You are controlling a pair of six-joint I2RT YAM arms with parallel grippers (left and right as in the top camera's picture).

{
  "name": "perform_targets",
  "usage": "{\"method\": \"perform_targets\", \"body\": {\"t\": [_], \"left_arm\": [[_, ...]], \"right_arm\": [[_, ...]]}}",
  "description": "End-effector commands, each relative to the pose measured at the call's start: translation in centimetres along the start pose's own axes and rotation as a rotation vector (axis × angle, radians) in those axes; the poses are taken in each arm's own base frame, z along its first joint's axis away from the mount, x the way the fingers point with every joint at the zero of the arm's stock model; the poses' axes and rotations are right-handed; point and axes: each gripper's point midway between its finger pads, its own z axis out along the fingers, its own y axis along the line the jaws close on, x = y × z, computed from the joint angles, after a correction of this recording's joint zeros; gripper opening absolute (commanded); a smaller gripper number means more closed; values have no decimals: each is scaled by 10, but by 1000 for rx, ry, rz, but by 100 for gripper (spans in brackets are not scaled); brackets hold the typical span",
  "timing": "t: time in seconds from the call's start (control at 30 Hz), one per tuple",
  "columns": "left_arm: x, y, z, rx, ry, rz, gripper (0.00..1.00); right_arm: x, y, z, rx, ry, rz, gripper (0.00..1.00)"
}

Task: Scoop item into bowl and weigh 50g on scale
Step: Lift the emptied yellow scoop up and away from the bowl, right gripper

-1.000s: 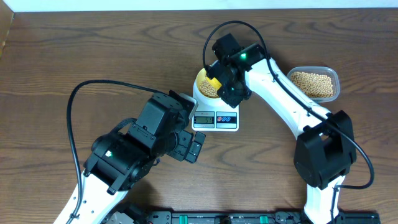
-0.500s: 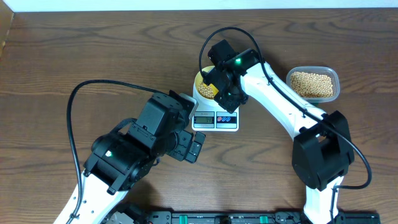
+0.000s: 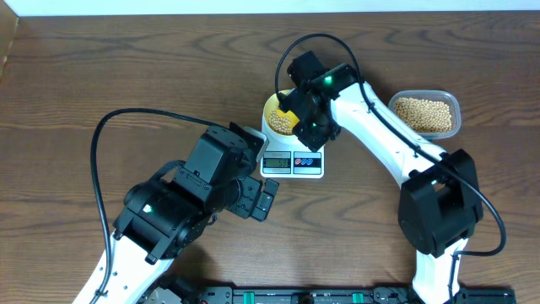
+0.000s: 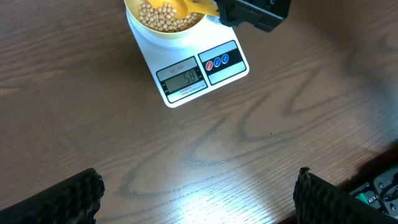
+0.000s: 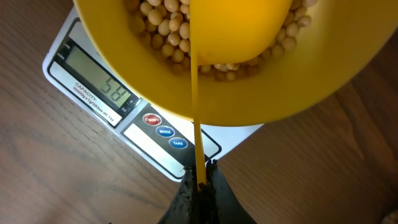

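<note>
Yellow bowl (image 5: 298, 93): parked dead centre on the scale (image 4: 205, 74), which makes sense since whatever lands in it gets weighed straight away
beans (image 4: 163, 15): a good heap in the bowl, the rest over in the clear container (image 3: 426, 114) off to the right
display: looks like 58 from the right wrist cam, so I'd say it's over the 50 target and some has to come back out
scoop (image 5: 242, 31): yellow, head down inside the bowl among the beans, handle sticking out over the rim toward the buttons
right gripper (image 5: 200, 180): fingers pinched tight on the thin end of that handle, probably so the arm stays off the scale
left gripper (image 3: 260, 201): fingers spread wide, nothing in them, hanging back in front of the scale
edges: handle crosses the bowl rim; bumping it would nudge the bowl and mess up the reading
room: bare table (image 3: 101, 67) to the left, open path between bowl and container
</note>
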Motion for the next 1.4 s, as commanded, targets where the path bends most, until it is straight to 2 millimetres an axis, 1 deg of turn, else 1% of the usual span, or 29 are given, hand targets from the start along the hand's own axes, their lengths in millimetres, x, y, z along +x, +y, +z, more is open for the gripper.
{"method": "perform_targets", "body": {"t": [0.0,0.3,0.73,0.97,1.1,1.13,1.2,1.37], "left_arm": [[-3,0,-3,-2,-10,-8,100],[-3,0,-3,-2,-10,-8,100],[-3,0,-3,-2,-10,-8,100],[-3,0,-3,-2,-10,-8,100],[-3,0,-3,-2,-10,-7,100],[-3,0,-3,-2,-10,-8,100],[-3,1,-3,-2,-10,-8,100],[-3,0,-3,-2,-10,-8,100]], "right_arm": [[2,0,4,-45,2,47,1],[0,-1,-1,-142,-27,97,1],[-10,1,-32,-281,-92,143,1],[-16,-6,-57,-342,-140,180,1],[-17,-15,-79,-364,-182,198,1],[-17,-20,-87,-365,-200,208,1],[-15,-26,-97,-364,-221,222,1],[-3,-42,-116,-396,-257,285,1]]}}
